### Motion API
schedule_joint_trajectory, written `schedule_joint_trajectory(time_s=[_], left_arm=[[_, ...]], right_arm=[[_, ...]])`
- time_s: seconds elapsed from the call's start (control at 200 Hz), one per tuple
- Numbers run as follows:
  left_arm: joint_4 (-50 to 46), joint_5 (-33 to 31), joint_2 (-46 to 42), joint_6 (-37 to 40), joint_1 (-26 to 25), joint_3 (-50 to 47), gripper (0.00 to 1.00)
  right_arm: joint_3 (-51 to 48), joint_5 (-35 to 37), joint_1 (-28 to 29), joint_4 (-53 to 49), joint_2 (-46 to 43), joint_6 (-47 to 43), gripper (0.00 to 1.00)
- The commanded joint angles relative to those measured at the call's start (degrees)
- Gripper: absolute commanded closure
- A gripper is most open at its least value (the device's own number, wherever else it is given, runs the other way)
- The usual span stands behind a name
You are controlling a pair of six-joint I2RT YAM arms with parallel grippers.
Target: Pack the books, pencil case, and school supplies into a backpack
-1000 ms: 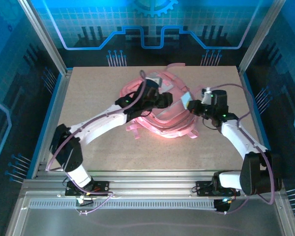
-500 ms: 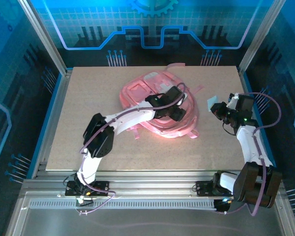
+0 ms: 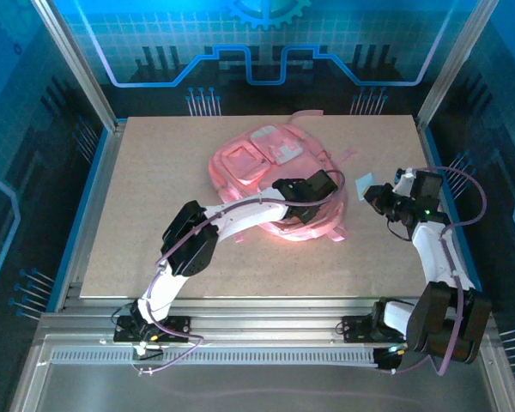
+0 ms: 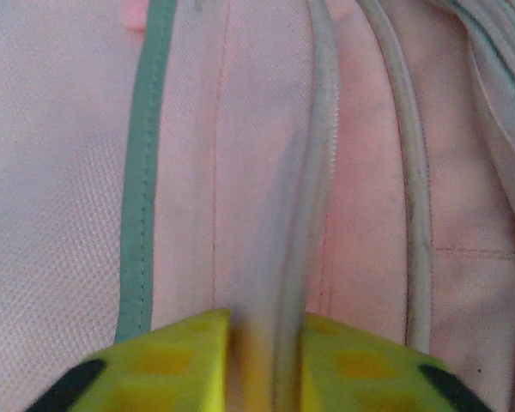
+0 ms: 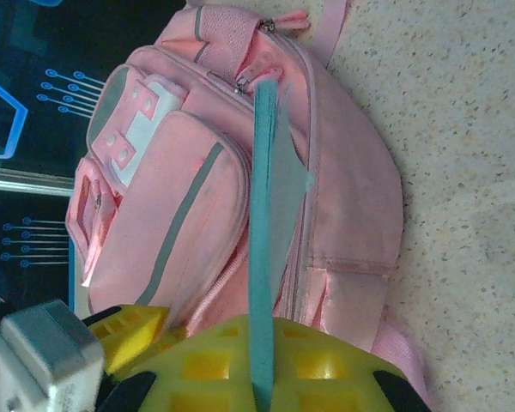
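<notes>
The pink backpack (image 3: pixel 270 167) lies flat mid-table, front pockets and whitish patch (image 3: pixel 285 151) up. My left gripper (image 3: pixel 329 187) rests on its right edge. In the left wrist view the yellow fingers (image 4: pixel 180 360) pinch a raised zip seam of the backpack (image 4: pixel 360 172), gripper (image 4: pixel 262 343) closing on it. To the right, off the bag, my right gripper (image 3: pixel 376 196) is shut on a pale blue flat rectangle (image 3: pixel 365 180), one of the school supplies. The right wrist view shows it edge-on (image 5: pixel 262 215) in front of the backpack (image 5: pixel 197 197). The books and pencil case are out of view.
Loose pink straps trail from the bag at the back (image 3: pixel 309 114) and at the front right (image 3: pixel 335 233). The tan board (image 3: pixel 146 197) is bare left of the bag. Metal frame posts (image 3: pixel 77 69) and blue-lit walls close the table in.
The left gripper came down onto the bag's right part and is closing on the seam. The right gripper, holding the blue rectangle, drew away to the right, then shifted slightly back. The bag lies as before.
</notes>
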Motion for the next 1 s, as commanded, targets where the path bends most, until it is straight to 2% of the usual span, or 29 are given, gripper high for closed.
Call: schedule_joint_trajectory(time_s=[0.0,0.015,0.08,0.235,0.43,0.81,0.995], left_arm=[[-0.78,-0.49,-1.82,-1.05,0.32,2.91,0.96],[-0.72,-0.42,-2.04,-1.33,0.43,3.09,1.00],[-0.65,0.54,-3.38,-2.60,1.12,3.85,1.00],[0.03,7.70,-6.93,-8.47,4.61,3.75,1.00],[3.29,13.75,-9.83,-13.94,8.66,1.22,1.00],[6.47,16.96,-11.39,-16.78,9.85,0.89,1.00],[8.08,17.27,-13.21,-17.71,9.85,-2.11,1.00]], right_arm=[[-0.94,-2.53,0.10,0.51,-0.95,-0.11,1.00],[-0.95,-2.54,0.31,0.56,-0.97,-0.07,1.00],[-1.19,-2.78,1.01,1.04,-0.87,0.24,1.00],[-1.16,-4.37,3.91,2.84,-0.36,1.84,1.00],[-1.13,-6.29,11.03,8.33,3.07,7.25,1.00],[3.87,-10.12,24.18,24.99,17.40,19.54,1.00],[10.98,-9.59,28.16,25.62,25.78,21.17,1.00]])
